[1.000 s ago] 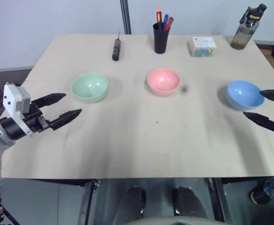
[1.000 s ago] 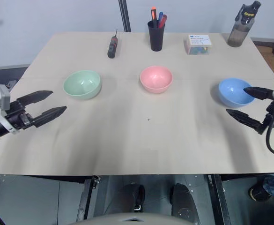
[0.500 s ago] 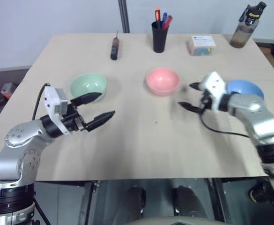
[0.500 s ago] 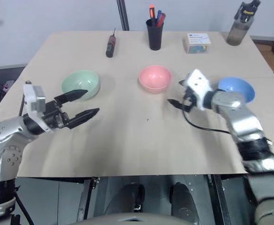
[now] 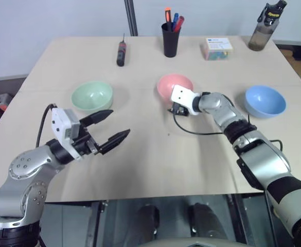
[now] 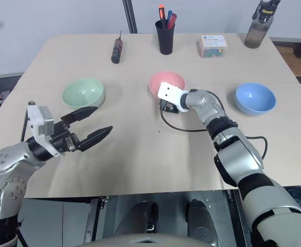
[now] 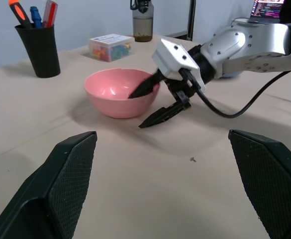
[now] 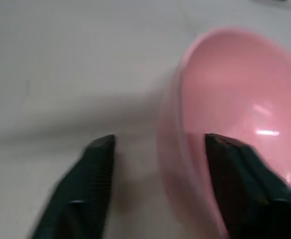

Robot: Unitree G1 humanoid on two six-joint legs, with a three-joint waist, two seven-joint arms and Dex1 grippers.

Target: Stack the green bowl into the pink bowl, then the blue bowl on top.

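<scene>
Table [image 5: 155, 159] fills mid-frame. Three bowls in a row across its upper half: green bowl [image 5: 91, 96] left, pink bowl [image 5: 171, 86] centre, blue bowl [image 5: 265, 101] right. Right gripper [image 7: 150, 102] straddles pink's near rim, jaws partly apart, not clamped. Left gripper [image 5: 108, 128], lower left, jaws wide, empty. Judgement: steady pink lightly; left should take green by the rim.

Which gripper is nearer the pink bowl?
Right. The right gripper straddles the pink bowl's near rim, one finger inside, one outside. The left gripper hovers well away, nearer the green bowl.
</scene>
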